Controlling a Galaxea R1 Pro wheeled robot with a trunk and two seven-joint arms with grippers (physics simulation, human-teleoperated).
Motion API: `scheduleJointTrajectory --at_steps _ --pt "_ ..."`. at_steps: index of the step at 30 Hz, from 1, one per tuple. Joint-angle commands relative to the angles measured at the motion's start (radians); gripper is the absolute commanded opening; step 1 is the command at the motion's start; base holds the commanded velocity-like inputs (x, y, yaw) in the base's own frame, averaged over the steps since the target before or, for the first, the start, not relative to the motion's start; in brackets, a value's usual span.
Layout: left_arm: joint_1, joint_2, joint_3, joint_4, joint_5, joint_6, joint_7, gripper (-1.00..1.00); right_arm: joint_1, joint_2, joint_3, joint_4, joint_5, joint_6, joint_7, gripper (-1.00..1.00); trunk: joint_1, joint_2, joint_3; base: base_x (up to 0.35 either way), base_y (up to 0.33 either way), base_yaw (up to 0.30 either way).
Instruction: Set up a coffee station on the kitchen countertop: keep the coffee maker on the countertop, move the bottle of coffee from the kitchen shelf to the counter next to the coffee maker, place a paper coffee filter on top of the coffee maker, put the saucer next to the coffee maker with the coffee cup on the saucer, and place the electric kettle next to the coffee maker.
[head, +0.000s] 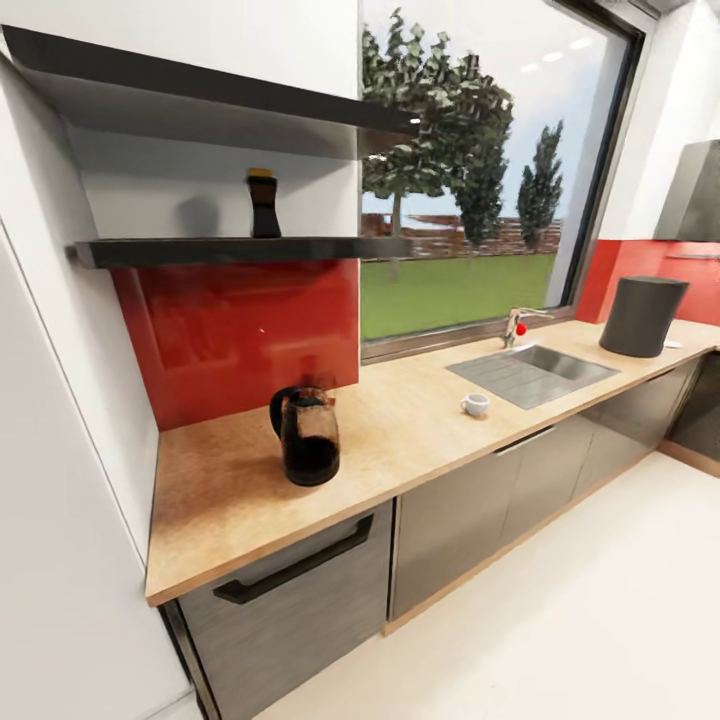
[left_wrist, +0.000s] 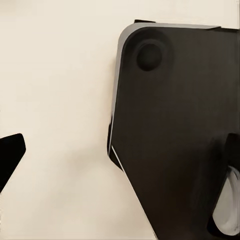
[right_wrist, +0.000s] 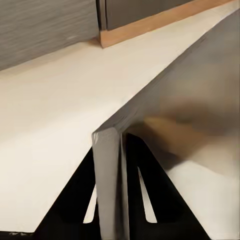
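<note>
I see coffee bottle (head: 264, 203) on lower shelf (head: 230, 250), glass carafe (head: 307, 436) on countertop (head: 420, 420), coffee cup (head: 475, 404) beside sink (head: 530, 373), finger state of both grippers: cannot tell

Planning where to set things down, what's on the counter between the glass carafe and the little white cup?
In the head view, nothing: only bare wooden countertop runs from the carafe to the cup.

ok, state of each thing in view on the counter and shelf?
coffee maker: upright on the countertop, dark liquid in its carafe
bottle of coffee: upright on the shelf, not yet moved
coffee cup: upright on the countertop, no saucer under it
dark cylinder: upright beside the sink
</note>
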Motion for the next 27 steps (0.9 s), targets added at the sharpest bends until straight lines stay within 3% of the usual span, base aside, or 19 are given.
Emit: scheduleJointTrajectory --at_steps 1,12,27 --pt "0.000 0.000 0.007 -0.002 0.001 -0.002 0.001 1.00 -0.001 0.000 0.004 0.002 0.001 -0.002 -0.022 -1.00 -0.004 0.006 0.002 0.000 0.000 -0.100" --pt "-0.005 0.000 0.009 -0.004 0.003 -0.002 0.003 1.00 -0.001 0.003 0.007 0.020 -0.001 0.002 -0.050 -1.00 -0.046 0.083 0.036 0.000 0.000 -0.023" --pt "-0.007 0.001 0.009 -0.004 0.003 -0.001 0.003 1.00 -0.001 0.001 0.006 0.092 -0.001 0.002 -0.048 -1.00 -0.103 0.188 0.083 0.000 0.000 -0.251"
